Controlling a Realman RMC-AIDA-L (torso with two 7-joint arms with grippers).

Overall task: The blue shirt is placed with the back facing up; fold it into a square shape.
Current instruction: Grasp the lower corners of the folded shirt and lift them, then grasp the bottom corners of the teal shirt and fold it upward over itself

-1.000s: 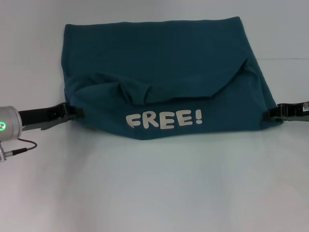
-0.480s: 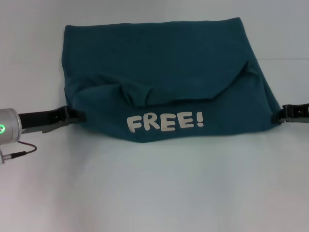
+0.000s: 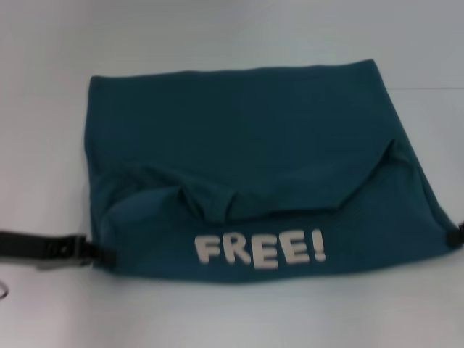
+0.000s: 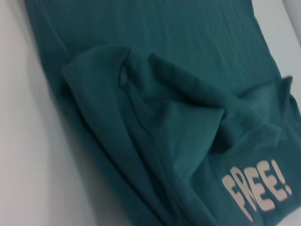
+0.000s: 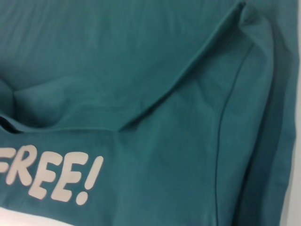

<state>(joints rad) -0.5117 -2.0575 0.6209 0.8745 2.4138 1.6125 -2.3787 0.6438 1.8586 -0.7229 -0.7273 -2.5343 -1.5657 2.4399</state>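
On the white table [image 3: 232,319] lies the blue shirt [image 3: 246,138], its near edge folded up showing "FREE!" lettering [image 3: 259,249]. Left gripper [image 3: 100,254] touches its near-left corner, right gripper [image 3: 457,235] its near-right corner; both grip the cloth.

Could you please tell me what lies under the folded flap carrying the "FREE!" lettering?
Under the flap lies more of the blue shirt, its plain fabric running on toward the far edge. Whatever sits directly beneath the flap is covered. The white table shows only around the shirt.
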